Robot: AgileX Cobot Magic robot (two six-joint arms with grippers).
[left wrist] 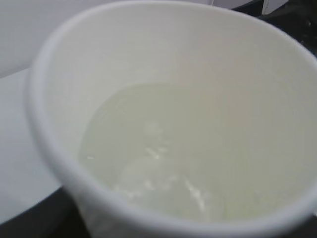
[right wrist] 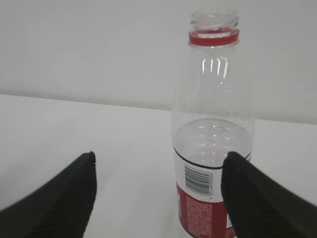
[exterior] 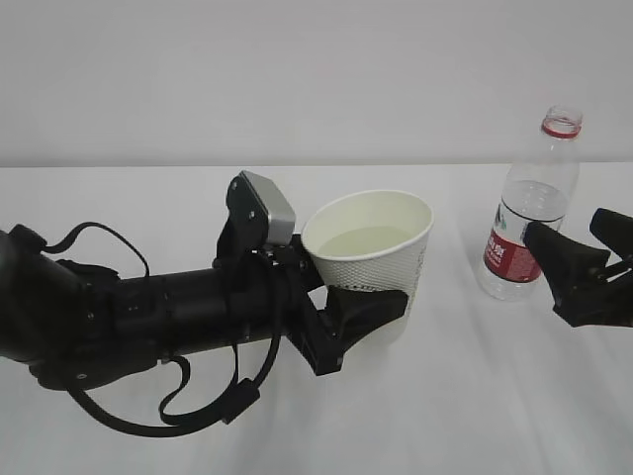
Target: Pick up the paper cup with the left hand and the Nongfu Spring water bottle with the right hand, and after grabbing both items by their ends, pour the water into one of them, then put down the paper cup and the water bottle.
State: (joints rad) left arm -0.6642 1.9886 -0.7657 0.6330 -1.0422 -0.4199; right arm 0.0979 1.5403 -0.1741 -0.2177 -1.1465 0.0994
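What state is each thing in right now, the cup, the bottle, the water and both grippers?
Cup: upright, held at its side, part full.
Water: in the cup, also some in the bottle.
Bottle: upright on the table, uncapped, not held.
Left gripper: jaws closed around the cup.
Right gripper: jaws open, just short of the bottle.

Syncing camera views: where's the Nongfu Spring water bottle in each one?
Exterior view: Nongfu Spring water bottle stands upright at the right edge, just ahead of the right hand.
Left wrist view: not in it; the paper cup holding water fills the picture.
Right wrist view: right of centre, partly behind the right-side black finger.
Shared landmark: the bottle's red neck ring, seen in exterior and right wrist views.
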